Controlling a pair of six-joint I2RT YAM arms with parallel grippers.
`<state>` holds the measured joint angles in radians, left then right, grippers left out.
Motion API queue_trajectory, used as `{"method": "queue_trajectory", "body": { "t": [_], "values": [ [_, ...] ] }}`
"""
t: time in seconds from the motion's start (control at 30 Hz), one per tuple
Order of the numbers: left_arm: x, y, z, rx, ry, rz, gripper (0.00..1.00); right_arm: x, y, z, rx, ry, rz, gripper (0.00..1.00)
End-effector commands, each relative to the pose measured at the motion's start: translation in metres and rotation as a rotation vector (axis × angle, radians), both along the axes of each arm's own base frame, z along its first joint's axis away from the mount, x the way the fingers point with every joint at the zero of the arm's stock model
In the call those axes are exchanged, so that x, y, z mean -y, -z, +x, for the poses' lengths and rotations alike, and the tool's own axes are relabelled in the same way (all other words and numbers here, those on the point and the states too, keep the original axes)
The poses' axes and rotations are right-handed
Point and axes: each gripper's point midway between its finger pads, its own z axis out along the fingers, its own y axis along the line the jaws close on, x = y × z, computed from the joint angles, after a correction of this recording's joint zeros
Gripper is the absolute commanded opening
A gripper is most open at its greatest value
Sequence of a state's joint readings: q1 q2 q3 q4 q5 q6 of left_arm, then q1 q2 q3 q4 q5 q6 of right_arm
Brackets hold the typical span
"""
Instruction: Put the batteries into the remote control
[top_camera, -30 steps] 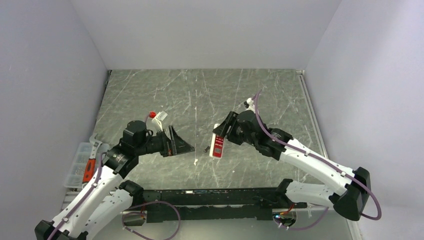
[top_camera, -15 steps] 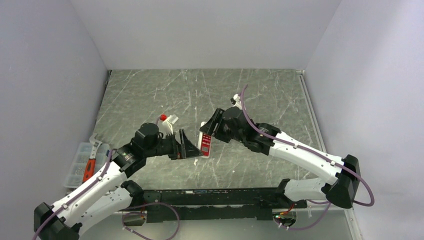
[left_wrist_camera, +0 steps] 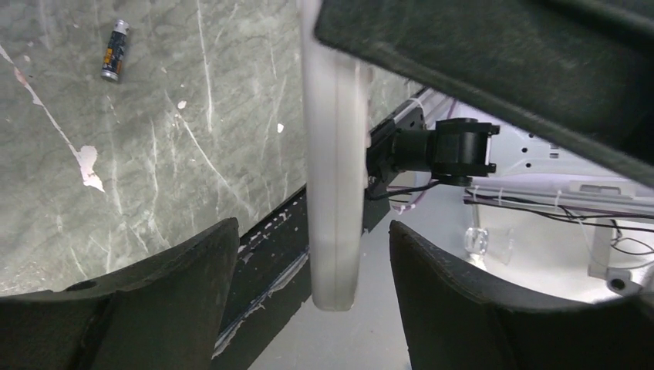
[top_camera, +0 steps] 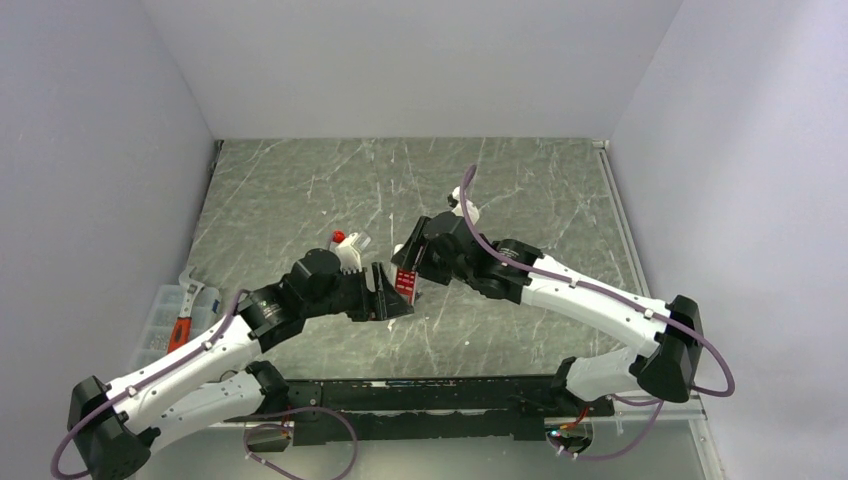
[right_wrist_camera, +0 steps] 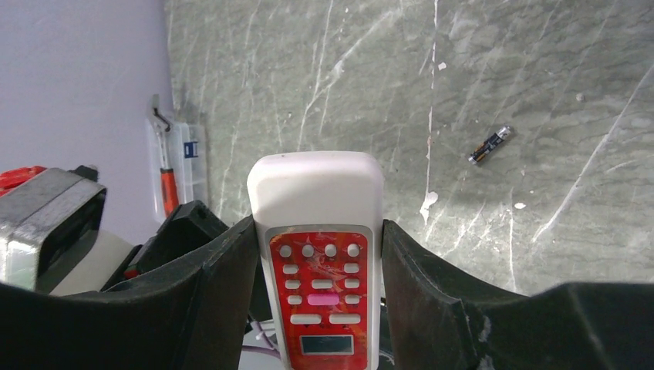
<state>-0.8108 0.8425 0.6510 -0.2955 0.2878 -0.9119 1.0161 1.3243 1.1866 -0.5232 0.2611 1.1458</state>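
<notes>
A grey marbled worktop (top_camera: 300, 190) seen from above, with two robot arms meeting near its centre. The right gripper (right_wrist_camera: 315, 225) has its jaws pinching the remote control (right_wrist_camera: 322, 270) by its long edges, lifted off the worktop. In the right wrist view the red button face and small screen point toward the camera, and the white rounded end points away.

The left gripper (top_camera: 388, 298) faces it from 8 o'clock, jaws spread wide. In the left wrist view the remote control appears edge-on as a white bar between the two dark fingers (left_wrist_camera: 154, 308), with a gap on each side.

One small dark battery (right_wrist_camera: 490, 144) lies on the worktop, at 2 o'clock from the remote control in the right wrist view.

At 9 o'clock of the overhead view, a clear storage box (top_camera: 155, 330) holds an orange-handled tool (top_camera: 180, 335).
</notes>
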Motion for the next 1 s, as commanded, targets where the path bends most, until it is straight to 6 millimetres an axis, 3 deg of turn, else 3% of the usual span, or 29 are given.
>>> {"method": "queue_trajectory", "body": {
  "t": [0.0,0.4,0.63,0.73,0.93,0.97],
  "values": [
    [0.001,-0.020,0.012,0.087,-0.046,0.015,0.75,-0.001,-0.018,0.003,0.029,0.025,0.012,0.00],
    [0.011,-0.028,0.009,0.100,-0.014,-0.032,0.47,0.000,-0.011,0.001,0.024,0.022,-0.009,0.00],
    [0.015,-0.029,0.008,0.106,0.003,-0.045,0.18,0.002,-0.009,-0.001,0.022,0.016,-0.004,0.00],
    [0.016,-0.028,0.008,0.102,0.009,-0.044,0.00,0.003,-0.007,-0.002,0.024,0.011,-0.003,0.00],
    [0.015,-0.033,0.008,0.118,0.012,-0.054,0.00,0.007,-0.006,-0.006,0.031,-0.002,-0.005,0.00],
    [0.015,-0.035,0.007,0.124,0.015,-0.058,0.00,0.008,-0.006,-0.006,0.040,-0.012,-0.008,0.08]
  ]
}}
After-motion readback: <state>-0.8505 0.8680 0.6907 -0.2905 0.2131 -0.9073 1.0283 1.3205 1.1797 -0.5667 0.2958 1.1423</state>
